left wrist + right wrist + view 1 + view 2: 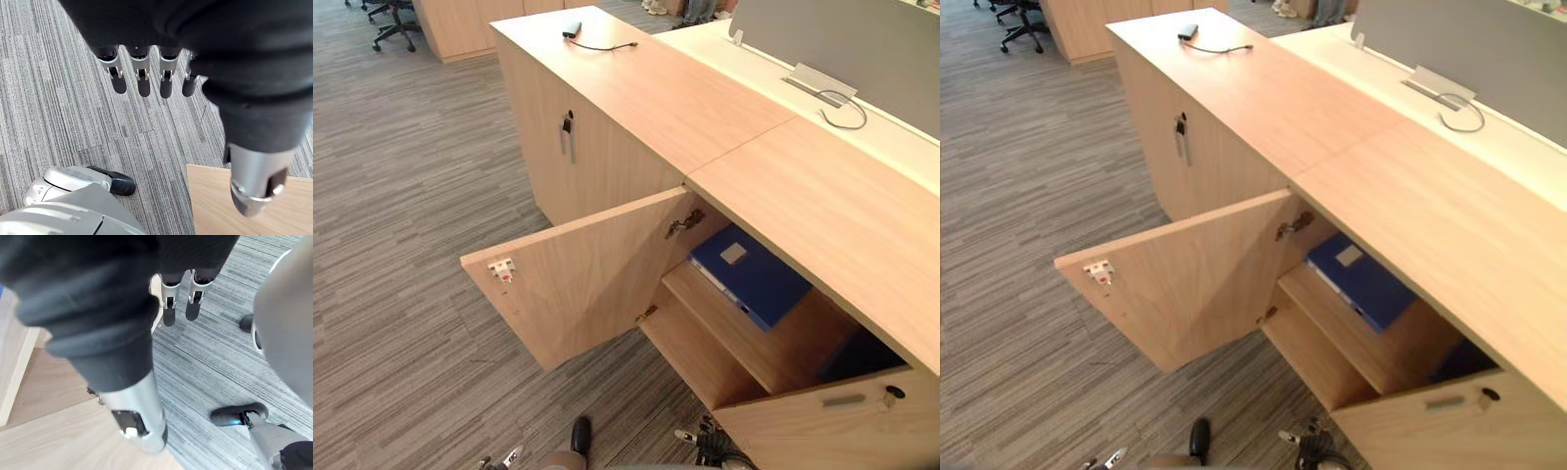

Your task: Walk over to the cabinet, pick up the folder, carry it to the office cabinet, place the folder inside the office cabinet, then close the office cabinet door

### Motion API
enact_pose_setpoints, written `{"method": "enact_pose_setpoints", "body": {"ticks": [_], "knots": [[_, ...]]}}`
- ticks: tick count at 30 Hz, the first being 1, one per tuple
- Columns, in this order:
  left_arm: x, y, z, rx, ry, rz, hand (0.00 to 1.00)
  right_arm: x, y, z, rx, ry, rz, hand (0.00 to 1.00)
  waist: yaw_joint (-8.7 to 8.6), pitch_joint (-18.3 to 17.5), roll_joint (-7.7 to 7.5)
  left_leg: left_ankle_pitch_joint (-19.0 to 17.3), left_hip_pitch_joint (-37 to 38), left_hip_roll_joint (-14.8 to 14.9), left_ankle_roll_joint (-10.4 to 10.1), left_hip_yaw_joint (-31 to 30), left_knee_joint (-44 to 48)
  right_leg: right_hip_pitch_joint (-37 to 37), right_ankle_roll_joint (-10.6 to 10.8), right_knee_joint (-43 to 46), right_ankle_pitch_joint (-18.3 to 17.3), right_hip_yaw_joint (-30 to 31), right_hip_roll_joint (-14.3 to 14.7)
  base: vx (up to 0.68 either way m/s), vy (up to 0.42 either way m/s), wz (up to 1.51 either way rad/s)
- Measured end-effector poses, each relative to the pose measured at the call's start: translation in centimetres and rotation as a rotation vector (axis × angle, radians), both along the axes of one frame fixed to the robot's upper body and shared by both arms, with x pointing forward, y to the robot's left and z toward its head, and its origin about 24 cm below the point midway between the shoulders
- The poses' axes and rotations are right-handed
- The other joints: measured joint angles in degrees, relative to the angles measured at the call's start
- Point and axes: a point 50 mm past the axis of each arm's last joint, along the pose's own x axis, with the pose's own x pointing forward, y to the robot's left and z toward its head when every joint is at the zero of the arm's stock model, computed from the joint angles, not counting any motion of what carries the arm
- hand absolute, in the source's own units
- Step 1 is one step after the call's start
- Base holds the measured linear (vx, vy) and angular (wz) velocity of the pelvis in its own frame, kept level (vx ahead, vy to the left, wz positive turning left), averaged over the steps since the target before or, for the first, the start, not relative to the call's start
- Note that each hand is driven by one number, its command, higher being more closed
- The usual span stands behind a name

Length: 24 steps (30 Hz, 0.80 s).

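Left hand (143, 78): hanging low, fingers (166, 83) straight and side by side in a row, dark tips pointing downward; thumb (254, 186) extended and set well apart from the row; back of hand and wrist under the dark ribbed cover. Right hand (168, 308): hanging likewise, fingers (193, 303) straight and loose, tips downward; thumb (137, 421) straight, apart from them; same dark ribbed cover over the wrist.

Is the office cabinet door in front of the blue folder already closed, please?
No, the door stands swung wide open, with the blue folder lying on the shelf inside.
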Motion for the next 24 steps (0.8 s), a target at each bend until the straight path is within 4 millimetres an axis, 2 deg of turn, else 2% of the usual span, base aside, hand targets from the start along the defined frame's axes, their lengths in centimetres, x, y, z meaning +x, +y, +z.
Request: {"method": "enact_pose_setpoints", "body": {"ticks": [3, 5, 9, 13, 14, 16, 18, 21, 24], "knots": [[0.1, 0.3, 0.1, 0.004, -0.018, 0.053, 0.00, -0.6, -0.4, -0.2, -0.011, 0.026, -0.009, 0.00, -0.36, 0.06, 0.21, 0.03, 0.02, 0.08, -0.03, 0.24, -0.02, 0.64, 0.33, -1.49, -1.07, 0.57, 0.51, -0.07, -0.036, -0.03], [0.8, 0.6, 0.6, 0.018, -0.065, 0.086, 0.00, -1.1, -0.6, -0.4, -0.018, 0.044, -0.006, 0.00, -0.49, 0.05, 0.25, 0.12, 0.05, 0.49, -0.15, 0.31, -0.02, 0.65, 0.41, -1.78, -1.49, 0.85, 1.05, -0.06, -0.029, -0.02], [3.6, 3.5, 3.0, 0.121, -0.222, 0.153, 0.00, -1.2, -0.8, -0.4, -0.024, 0.045, -0.003, 0.00, -0.80, 0.04, 0.29, 0.11, -0.01, 1.41, -0.38, 0.53, -0.01, 0.65, 0.23, -2.36, -1.77, 1.17, 1.96, 0.01, -0.052, -0.05], [8.4, 8.2, 7.6, 0.299, -0.400, 0.152, 0.00, -1.2, -0.8, -0.4, -0.019, 0.044, 0.022, 0.00, -0.78, -0.27, 0.05, -0.22, 0.09, 1.47, -1.30, 0.86, 0.06, 1.18, 0.41, -3.68, -1.48, 1.40, 2.40, 0.08, -0.055, -0.05], [9.1, 8.7, 8.4, 0.325, -0.421, 0.138, 0.00, -1.2, -0.8, -0.4, -0.017, 0.044, 0.024, 0.00, -0.73, -0.43, -0.15, -0.28, 0.10, 1.45, -1.37, 0.92, 0.10, 1.21, 0.38, -3.78, -1.46, 1.57, 2.40, 0.14, -0.060, -0.04], [11.5, 10.2, 11.2, 0.423, -0.498, 0.076, 0.00, -1.2, -0.8, -0.4, -0.008, 0.042, 0.031, 0.00, -0.79, -0.68, -0.24, -0.39, 0.25, 1.48, -1.53, 1.32, 0.35, 1.27, 0.24, -3.79, -1.38, 2.82, 2.42, 0.13, -0.037, 0.00], [13.0, 10.6, 12.9, 0.477, -0.542, 0.016, 0.00, -1.1, -0.7, -0.4, -0.006, 0.041, 0.052, 0.00, -0.79, -0.78, -0.23, -0.39, 0.90, 1.83, -1.53, 1.61, 0.36, 1.69, -0.36, -3.52, -1.00, 3.12, 2.69, 0.10, -0.031, -0.02], [13.7, 11.2, 14.0, 0.534, -0.545, -0.017, 0.00, -1.2, -0.7, -0.4, -0.005, 0.045, 0.053, 0.00, -0.76, -1.70, -0.22, -0.39, 2.25, 3.20, -1.53, 2.27, 0.37, 2.14, -1.89, -2.61, 0.47, 4.85, 3.77, 0.09, -0.040, -0.10], [13.8, 11.5, 14.4, 0.565, -0.527, -0.053, 0.00, -1.5, -1.0, -0.4, -0.011, 0.052, 0.053, 0.00, -0.68, -2.50, -0.24, -0.39, 2.34, 4.64, -1.53, 2.22, 0.38, 2.02, -2.03, -1.95, 1.36, 5.18, 4.75, 0.06, -0.046, 0.05]]}}
